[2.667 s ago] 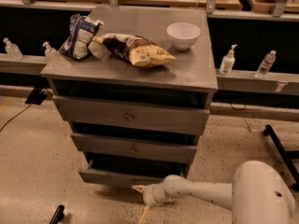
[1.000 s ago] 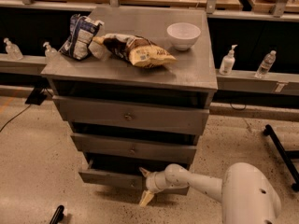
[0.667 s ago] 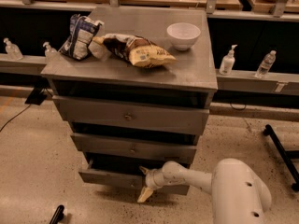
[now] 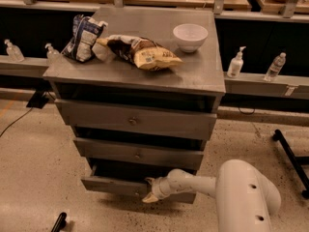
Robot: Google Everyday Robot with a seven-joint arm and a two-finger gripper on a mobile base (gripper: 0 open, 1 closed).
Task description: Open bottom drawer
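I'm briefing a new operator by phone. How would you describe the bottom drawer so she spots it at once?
Find the grey cabinet with a white bowl on top. Below its top drawer and middle drawer sits the bottom drawer. It has the narrowest, shortest front, stands slightly pulled out, and the gripper is at its middle.

The grey chest (image 4: 205,76) carries three drawers. The bottom drawer (image 4: 111,184) stands slightly pulled out, with a dark gap above its front. The gripper (image 4: 150,191) is at the centre of that front, apparently over the knob, which is hidden from view. The white arm (image 4: 193,183) reaches in from the lower right. The middle drawer (image 4: 169,156) and top drawer (image 4: 159,123) sit above. On the chest top lie a white bowl (image 4: 190,36) and two snack bags (image 4: 145,52).
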